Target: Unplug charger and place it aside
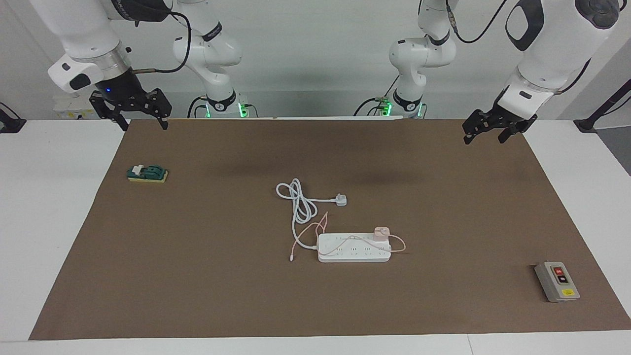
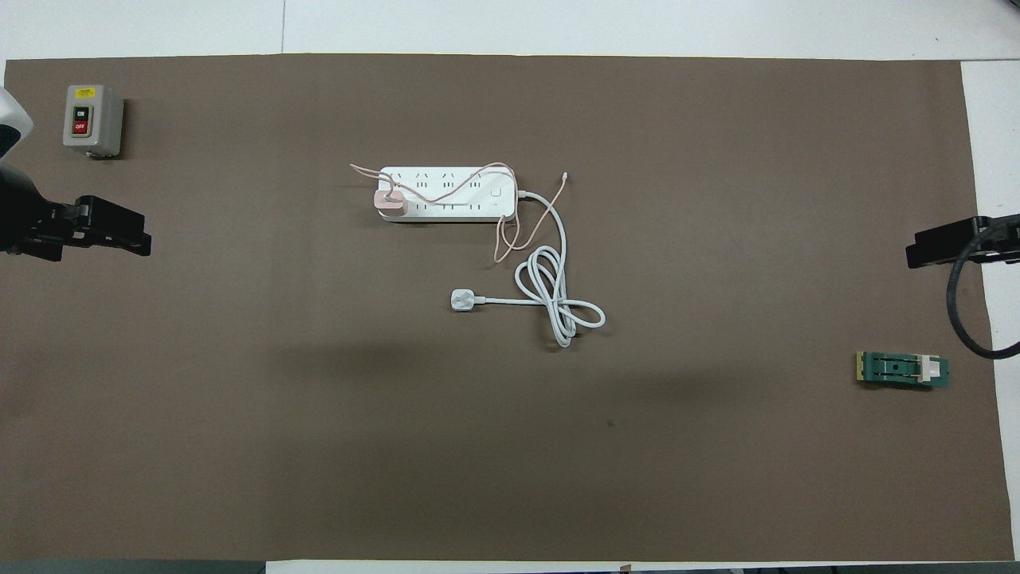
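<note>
The charger (image 1: 381,233) (image 2: 390,202) is a small pale-pink cube plugged into the white power strip (image 1: 352,252) (image 2: 446,207), at the strip's end toward the left arm's end of the table. Its thin pink cable (image 1: 345,240) (image 2: 434,188) loops over the strip and trails off past the strip's end toward the right arm. My left gripper (image 1: 484,138) (image 2: 135,233) hangs open above the mat's edge at its own end, well apart from the strip. At the mat's edge toward the right arm's end, my right gripper (image 1: 144,123) (image 2: 916,253) hangs open too. Neither holds anything.
The strip's thick white cord and three-pin plug (image 1: 341,199) (image 2: 462,300) lie coiled nearer to the robots than the strip. A grey switch box (image 1: 557,281) (image 2: 92,119) stands toward the left arm's end. A green block (image 1: 148,173) (image 2: 902,369) lies toward the right arm's end. A brown mat (image 1: 443,207) covers the table.
</note>
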Controlling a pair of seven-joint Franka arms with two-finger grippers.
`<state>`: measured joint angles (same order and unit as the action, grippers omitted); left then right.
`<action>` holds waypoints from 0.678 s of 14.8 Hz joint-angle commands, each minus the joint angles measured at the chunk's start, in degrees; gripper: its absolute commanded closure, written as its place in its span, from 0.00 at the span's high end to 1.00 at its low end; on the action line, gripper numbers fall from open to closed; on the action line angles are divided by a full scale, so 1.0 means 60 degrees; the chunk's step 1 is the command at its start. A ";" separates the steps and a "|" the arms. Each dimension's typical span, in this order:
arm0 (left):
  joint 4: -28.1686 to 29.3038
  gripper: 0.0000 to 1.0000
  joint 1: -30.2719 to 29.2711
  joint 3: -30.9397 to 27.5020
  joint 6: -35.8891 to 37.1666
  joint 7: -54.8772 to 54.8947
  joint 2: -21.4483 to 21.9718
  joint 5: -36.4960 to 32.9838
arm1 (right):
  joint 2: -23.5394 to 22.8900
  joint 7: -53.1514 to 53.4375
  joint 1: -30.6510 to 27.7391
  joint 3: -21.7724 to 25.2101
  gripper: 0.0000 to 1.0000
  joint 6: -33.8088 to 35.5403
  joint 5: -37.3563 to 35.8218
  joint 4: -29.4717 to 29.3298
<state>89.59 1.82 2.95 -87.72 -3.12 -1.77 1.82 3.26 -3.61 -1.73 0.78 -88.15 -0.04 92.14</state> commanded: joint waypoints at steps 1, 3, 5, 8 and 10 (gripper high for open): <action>0.0141 1.00 0.0107 -0.0082 -0.0160 0.0081 0.0119 -0.0099 | 0.0190 -0.0204 -0.0151 -0.0057 1.00 0.0029 0.0037 0.0215; 0.0141 1.00 0.0107 -0.0097 -0.0102 0.0110 0.0090 -0.0099 | 0.0204 -0.0189 -0.0136 -0.0057 1.00 0.0029 0.0037 0.0215; 0.0083 1.00 0.0107 -0.0111 -0.0175 0.0066 0.0061 -0.0099 | 0.0204 -0.0204 -0.0151 -0.0057 1.00 0.0029 0.0037 0.0215; -0.0063 1.00 -0.0038 -0.0112 0.0046 -0.0225 0.0134 -0.0026 | 0.0204 -0.0204 -0.0136 -0.0057 1.00 0.0029 0.0037 0.0215; 0.0140 1.00 0.0063 -0.0097 -0.0219 -0.0533 0.0134 -0.0128 | 0.0204 -0.0204 -0.0136 -0.0057 1.00 0.0029 0.0037 0.0215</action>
<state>89.41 1.78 2.57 -87.98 -4.29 -1.66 1.82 3.26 -3.61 -1.73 0.78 -88.15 -0.04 92.14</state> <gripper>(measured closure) 0.000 0.000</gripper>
